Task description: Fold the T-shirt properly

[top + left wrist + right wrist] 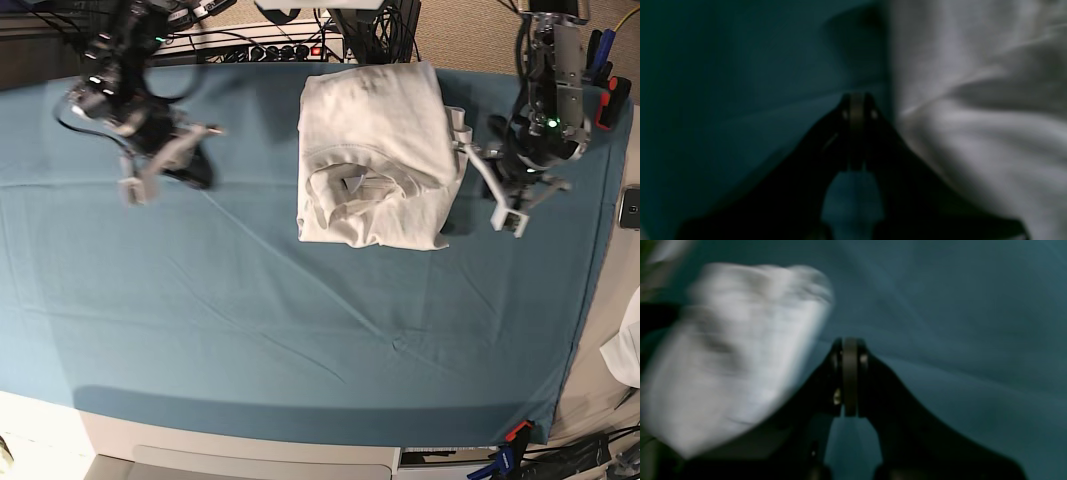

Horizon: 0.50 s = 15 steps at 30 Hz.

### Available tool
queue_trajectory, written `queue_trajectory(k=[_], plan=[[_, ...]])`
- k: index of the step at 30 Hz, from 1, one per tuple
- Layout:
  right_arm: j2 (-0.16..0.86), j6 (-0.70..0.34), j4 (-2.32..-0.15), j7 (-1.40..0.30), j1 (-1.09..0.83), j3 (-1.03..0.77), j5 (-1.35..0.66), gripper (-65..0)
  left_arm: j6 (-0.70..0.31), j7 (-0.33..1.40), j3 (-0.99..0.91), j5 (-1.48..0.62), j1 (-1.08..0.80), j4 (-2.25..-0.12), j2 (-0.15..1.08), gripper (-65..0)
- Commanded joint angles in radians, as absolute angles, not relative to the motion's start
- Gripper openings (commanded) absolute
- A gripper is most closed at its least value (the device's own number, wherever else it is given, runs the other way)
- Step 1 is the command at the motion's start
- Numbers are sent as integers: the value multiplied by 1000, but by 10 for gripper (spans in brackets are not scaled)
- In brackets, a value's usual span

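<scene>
Teal cloth (pixel 250 330) covers the whole table, and we work across it from the far side of the base view. On the left our right gripper (pixel 135 185) hangs above bare cloth, well apart from the garment. Its wrist view shows the jaws pressed together with nothing between them, only a blurred white mass off to one side. We judge this arm is moving out of the way, since nothing on that side seems to need it.

In the middle, toward the far edge, lies the T-shirt (pixel 375 140). It is already a compact rectangle, collar (pixel 345 185) facing up near the front edge, sleeves tucked under. We judge the fold is essentially done.

Just beside the shirt's right edge our left gripper (pixel 505 215) is raised over the table. Its wrist view shows the jaws closed and empty over the teal, the white fabric lying just beside them. It is moving away from there, probably because that edge was the last one handled.

At the far right, a crumpled white thing lies beyond the table edge.
</scene>
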<state>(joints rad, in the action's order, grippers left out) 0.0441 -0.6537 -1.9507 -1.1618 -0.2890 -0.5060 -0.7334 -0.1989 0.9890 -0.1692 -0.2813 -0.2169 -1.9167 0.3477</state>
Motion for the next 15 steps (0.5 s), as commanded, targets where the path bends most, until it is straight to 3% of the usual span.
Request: queue_trajectory(k=[1,8,15], plan=[[69,-657,-1969,-1142,-308,-540,-759,-650,-188,987,-198,-270,-223,-1945,382,-650],[173,-645,-1969,-1152,-493,-796,-809,-650,-194,1043,-489,-389,-443,-2037,454,-650],[174,-643,-1969,-1176,-717,-897,-843,-650,-384,1114,-644,-775,-781,-2040,408,-650]])
